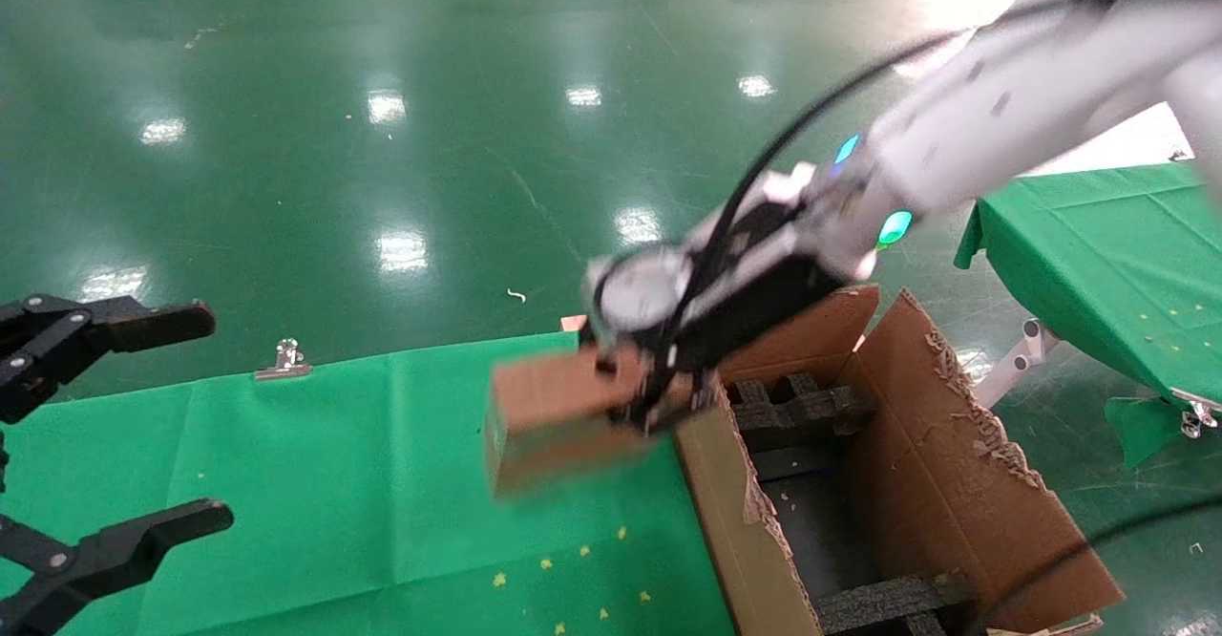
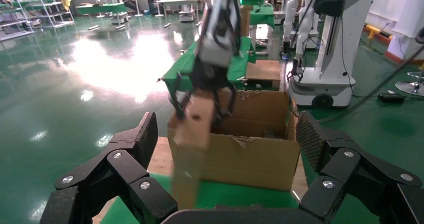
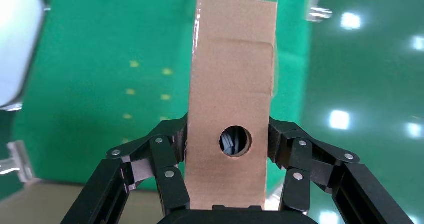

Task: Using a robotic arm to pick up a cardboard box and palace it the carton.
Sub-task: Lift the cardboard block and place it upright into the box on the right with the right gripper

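Cardboard box [image 1: 549, 416], judged light and stiff, is clamped across its narrow sides by the right gripper [image 1: 659, 388] above the green table [image 1: 315, 483], beside the carton [image 1: 955, 464]; the left gripper [image 1: 115, 435] is parked open.

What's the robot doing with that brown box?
The right gripper is clamped on the cardboard box and holds it in the air above the green table, right beside the big open carton. The box isn't inside the carton yet. The left gripper hangs open off to the side, holding nothing.
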Action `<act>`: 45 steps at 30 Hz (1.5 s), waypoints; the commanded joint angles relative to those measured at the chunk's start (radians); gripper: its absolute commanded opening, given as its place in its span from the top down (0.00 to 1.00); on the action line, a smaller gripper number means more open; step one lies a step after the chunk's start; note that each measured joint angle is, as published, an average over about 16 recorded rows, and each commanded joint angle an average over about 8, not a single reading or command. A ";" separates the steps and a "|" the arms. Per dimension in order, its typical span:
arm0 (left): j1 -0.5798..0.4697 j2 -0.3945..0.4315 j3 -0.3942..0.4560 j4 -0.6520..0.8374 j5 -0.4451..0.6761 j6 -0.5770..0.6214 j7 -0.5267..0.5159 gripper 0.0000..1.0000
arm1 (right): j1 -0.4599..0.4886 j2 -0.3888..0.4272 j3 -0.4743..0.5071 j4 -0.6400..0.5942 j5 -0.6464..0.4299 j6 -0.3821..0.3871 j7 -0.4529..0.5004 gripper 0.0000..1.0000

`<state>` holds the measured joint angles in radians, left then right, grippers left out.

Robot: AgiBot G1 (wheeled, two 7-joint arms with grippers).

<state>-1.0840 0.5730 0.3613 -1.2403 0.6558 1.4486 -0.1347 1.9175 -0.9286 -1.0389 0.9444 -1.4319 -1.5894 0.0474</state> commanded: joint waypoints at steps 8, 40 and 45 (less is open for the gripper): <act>0.000 0.000 0.000 0.000 0.000 0.000 0.000 0.00 | 0.191 -0.004 -0.104 -0.137 0.110 -0.006 -0.075 1.00; 0.000 0.000 0.000 0.000 0.000 0.000 0.000 0.00 | 0.432 0.350 -0.609 -0.375 0.262 -0.004 -0.253 1.00; 0.000 0.000 0.000 0.000 0.000 0.000 0.000 0.00 | 0.418 0.360 -0.650 -0.396 0.290 -0.005 -0.273 1.00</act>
<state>-1.0839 0.5729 0.3613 -1.2401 0.6555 1.4484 -0.1346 2.3393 -0.5722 -1.6812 0.5538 -1.1463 -1.5938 -0.2215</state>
